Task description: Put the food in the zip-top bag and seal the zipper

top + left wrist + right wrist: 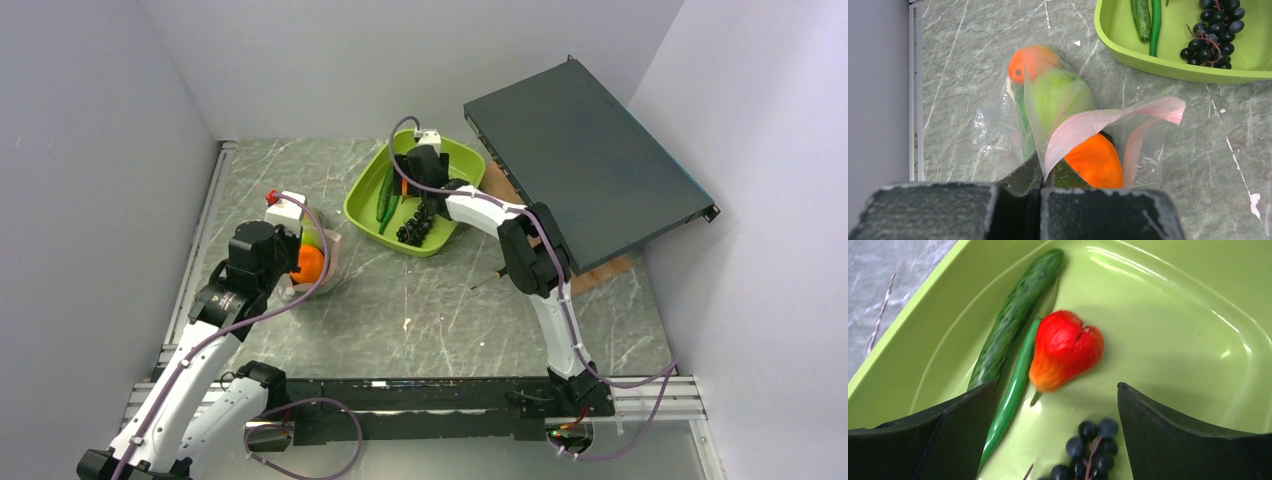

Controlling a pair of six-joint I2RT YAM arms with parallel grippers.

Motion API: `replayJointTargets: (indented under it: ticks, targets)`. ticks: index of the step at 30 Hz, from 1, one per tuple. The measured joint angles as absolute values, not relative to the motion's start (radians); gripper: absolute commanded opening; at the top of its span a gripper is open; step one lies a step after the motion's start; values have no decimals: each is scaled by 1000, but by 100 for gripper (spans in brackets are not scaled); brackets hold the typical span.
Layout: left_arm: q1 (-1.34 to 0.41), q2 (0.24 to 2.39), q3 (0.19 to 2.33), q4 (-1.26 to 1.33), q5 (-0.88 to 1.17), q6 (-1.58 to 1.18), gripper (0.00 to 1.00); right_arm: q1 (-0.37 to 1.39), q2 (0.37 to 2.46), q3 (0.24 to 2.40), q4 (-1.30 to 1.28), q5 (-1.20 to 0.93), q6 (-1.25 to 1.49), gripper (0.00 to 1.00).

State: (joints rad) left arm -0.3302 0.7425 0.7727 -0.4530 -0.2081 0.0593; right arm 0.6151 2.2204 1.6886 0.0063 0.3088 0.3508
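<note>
Two states: left gripper [1040,186] clamped on zip-top bag [993,125]; right gripper [1057,386] wide over red pepper [1065,352].

Soft, even overhead light; glare streaks the tray [1148,267], and the red pepper [1065,357] looks blurred.

Pod [1013,390] against red pepper [1065,350], grapes [1088,447] near — far side open
</note>
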Motion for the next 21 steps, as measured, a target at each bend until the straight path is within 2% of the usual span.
replayJointTargets:
  ticks: [5, 8, 17, 21]
  targets:
    - [-330, 743, 773, -453, -208, 59, 0, 577, 2339, 1845, -36, 276, 385, 93]
    - [-330, 744, 773, -453, -208, 59, 0, 563, 2400, 1929, -65, 263, 400, 91]
    - [-330, 743, 773, -453, -208, 59, 0, 562, 2456, 1979, -88, 255, 431, 70]
    - [-330, 743, 773, -453, -208, 59, 0, 564, 2458, 1980, -85, 255, 431, 57]
